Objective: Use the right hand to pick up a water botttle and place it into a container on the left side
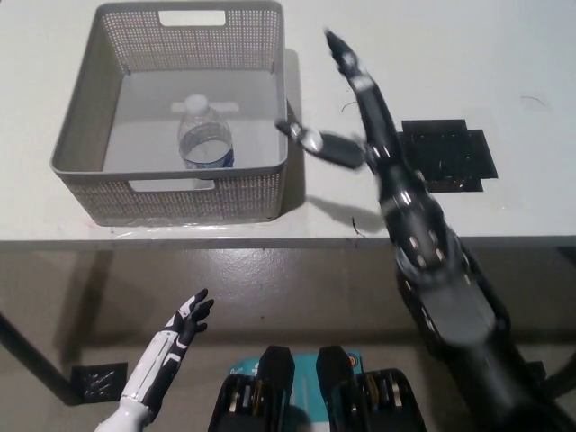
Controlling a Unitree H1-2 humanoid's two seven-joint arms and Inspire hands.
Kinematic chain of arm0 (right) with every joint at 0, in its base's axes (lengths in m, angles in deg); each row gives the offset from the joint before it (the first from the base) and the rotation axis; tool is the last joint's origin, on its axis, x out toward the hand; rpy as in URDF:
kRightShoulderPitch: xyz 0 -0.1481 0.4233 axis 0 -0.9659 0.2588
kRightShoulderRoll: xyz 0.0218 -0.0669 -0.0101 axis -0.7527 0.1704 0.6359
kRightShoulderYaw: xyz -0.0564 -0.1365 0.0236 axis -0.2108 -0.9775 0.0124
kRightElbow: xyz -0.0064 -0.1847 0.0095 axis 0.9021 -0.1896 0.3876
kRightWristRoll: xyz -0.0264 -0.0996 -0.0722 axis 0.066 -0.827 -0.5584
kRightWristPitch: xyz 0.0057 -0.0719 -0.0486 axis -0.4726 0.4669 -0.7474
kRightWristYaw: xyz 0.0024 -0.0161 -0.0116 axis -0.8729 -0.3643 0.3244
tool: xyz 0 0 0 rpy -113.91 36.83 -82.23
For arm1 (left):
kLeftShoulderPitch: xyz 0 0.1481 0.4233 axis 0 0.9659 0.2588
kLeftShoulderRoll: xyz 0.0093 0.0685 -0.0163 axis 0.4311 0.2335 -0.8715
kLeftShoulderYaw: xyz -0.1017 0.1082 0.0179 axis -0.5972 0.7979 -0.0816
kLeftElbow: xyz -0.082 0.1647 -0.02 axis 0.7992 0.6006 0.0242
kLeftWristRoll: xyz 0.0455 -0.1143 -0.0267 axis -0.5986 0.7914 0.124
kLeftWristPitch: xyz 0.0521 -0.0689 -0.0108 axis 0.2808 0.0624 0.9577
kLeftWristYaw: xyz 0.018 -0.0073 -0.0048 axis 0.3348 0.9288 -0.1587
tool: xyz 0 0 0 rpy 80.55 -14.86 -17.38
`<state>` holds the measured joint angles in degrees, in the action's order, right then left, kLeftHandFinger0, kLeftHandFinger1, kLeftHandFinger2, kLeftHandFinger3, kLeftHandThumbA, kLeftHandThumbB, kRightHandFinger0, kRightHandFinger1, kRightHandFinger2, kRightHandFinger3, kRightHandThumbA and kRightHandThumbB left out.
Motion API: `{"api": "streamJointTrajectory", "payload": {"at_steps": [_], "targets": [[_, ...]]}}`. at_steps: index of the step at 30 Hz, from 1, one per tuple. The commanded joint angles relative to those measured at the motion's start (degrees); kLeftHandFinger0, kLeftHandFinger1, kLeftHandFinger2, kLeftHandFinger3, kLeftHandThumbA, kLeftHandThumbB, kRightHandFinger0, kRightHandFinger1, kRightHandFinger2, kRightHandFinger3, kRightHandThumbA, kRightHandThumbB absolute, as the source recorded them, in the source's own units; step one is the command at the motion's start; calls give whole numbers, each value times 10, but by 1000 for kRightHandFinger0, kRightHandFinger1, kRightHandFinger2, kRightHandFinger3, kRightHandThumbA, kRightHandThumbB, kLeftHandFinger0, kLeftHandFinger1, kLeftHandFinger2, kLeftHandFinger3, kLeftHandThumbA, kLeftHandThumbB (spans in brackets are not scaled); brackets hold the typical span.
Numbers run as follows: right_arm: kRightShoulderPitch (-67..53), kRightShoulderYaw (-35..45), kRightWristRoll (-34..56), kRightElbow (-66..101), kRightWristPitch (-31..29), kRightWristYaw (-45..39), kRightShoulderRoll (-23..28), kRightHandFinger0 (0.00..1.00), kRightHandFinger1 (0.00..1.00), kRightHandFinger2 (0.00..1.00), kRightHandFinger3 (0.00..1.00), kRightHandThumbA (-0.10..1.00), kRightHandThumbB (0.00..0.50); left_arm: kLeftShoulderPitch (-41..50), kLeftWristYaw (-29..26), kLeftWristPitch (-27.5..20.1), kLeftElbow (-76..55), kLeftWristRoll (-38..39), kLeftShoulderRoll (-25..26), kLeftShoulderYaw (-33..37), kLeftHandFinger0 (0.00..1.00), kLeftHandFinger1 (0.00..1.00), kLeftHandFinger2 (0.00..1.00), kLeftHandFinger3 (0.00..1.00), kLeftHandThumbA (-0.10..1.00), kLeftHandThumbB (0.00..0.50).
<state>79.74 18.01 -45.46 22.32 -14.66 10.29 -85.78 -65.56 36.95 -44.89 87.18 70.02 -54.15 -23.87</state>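
At the lower left, below the table edge, the white left hand (180, 331) is held at rest with its fingers spread and nothing grasped; a small black mat (97, 382) is seen on the floor just beside its forearm. On the white table (504, 54) a grey perforated basket (81, 144) with cut-out handles is set towards the left; inside it a clear water bottle (205, 137) with a white cap is seen standing on the basket floor, near the front wall and touched by neither hand. Just right of the basket's right wall, the black right hand (346, 112) is held above the table, fingers released and extended, one lot pointing up and away and another reaching towards the basket rim; nothing is grasped by it. A shadow is cast on the table beneath it. Further right a black cross-shaped mat (450, 155) is laid flat on the table, near the right forearm.
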Motion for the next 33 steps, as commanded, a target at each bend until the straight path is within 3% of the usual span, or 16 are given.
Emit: {"api": "streamJointTrajectory", "payload": {"at_steps": [1,6,8,13,17,25,33], "targets": [[-150,26,38,259,33,-34,35,1000,1000,1000,1000,1000,347,0,2,-10,-4,5,15,-9,1000,1000,1000,1000,1000,129],[-230,22,70,273,19,-53,39,1000,1000,1000,1000,1000,358,-3,-4,-18,7,-3,11,-7,1000,1000,1000,1000,1000,127],[-264,20,82,259,1,-61,42,1000,1000,1000,1000,1000,328,-3,-5,-18,10,-6,10,-7,1000,1000,1000,1000,1000,132],[-309,27,97,242,-9,-74,42,1000,1000,1000,1000,1000,334,-3,1,-14,10,-3,13,-7,1000,1000,1000,1000,1000,126],[-345,36,107,228,-16,-80,39,1000,1000,1000,1000,1000,399,-15,-5,-19,20,-9,11,-9,1000,1000,1000,1000,1000,133],[-380,41,106,221,-38,-93,46,1000,1000,1000,1000,1000,367,-23,-1,-18,22,-5,12,-10,1000,1000,1000,1000,1000,146],[-391,48,95,228,-46,-94,45,1000,1000,1000,1000,1000,374,-27,-2,-23,31,-5,9,-10,1000,1000,1000,1000,1000,158]]}}
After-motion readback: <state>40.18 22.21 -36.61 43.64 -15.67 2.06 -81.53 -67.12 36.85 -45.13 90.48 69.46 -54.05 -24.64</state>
